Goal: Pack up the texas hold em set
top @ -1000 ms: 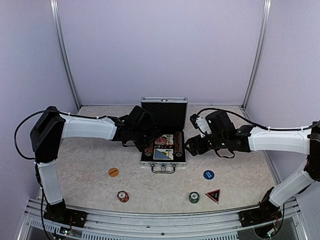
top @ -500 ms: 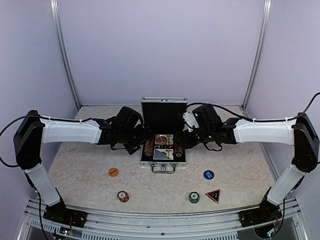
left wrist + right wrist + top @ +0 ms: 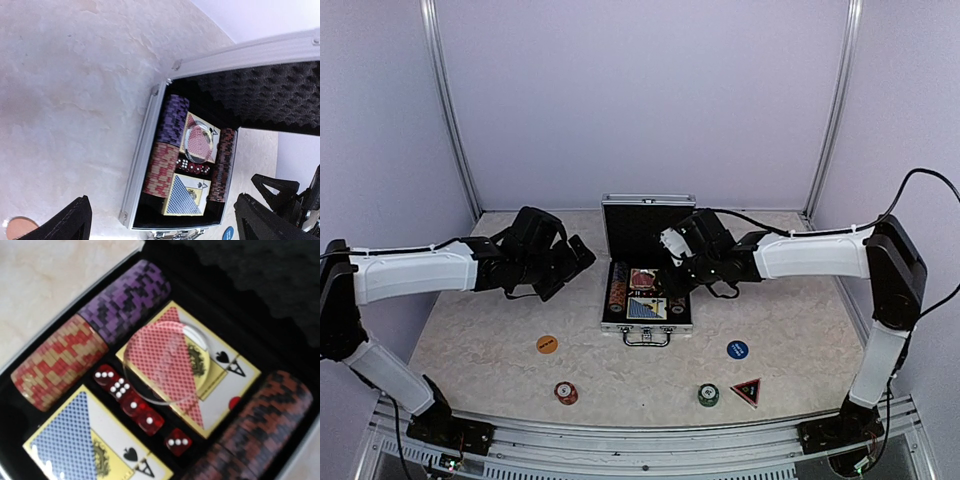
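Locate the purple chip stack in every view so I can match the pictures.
Top external: purple chip stack at the far end of the left column in the case.
Left wrist: near centre, against the case's left wall.
Right wrist: upper left.
Shared landmark: the red-gold chip stack, lying end to end with it.

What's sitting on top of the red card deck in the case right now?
A clear round disc lies on the red deck, covering much of its face; the red pattern shows through it. Whatever is beneath the deck is hidden.
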